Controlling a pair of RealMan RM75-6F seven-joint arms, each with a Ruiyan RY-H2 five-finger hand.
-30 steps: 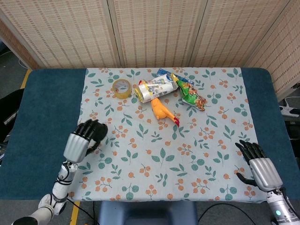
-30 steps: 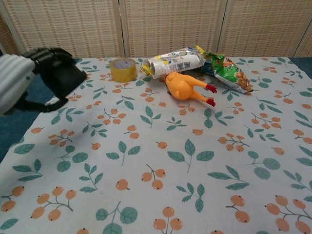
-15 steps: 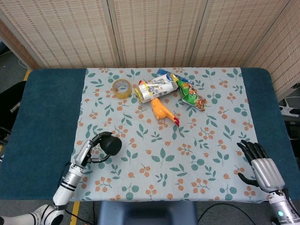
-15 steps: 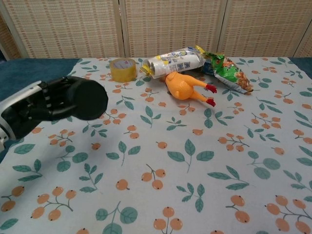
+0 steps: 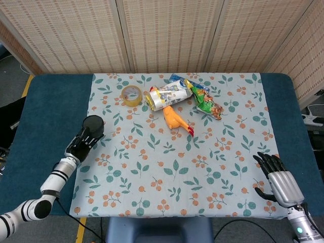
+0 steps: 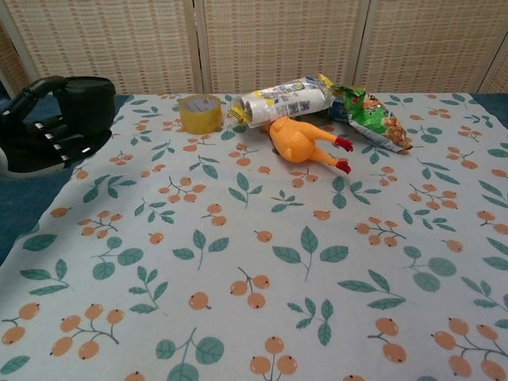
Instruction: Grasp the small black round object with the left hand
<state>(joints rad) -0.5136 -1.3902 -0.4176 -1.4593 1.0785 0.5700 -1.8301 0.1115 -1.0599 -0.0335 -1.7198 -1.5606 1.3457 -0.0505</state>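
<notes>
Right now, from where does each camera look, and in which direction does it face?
Head view: sits high, looks steeply down on the whole table; shows the left robot hand holding the black object, and the right robot hand, open.
Chest view: sits low at the near edge, faces across the cloth to the screen; shows only the left robot hand.
Both share: black object, tape, chicken, pouch, snack bag.
</notes>
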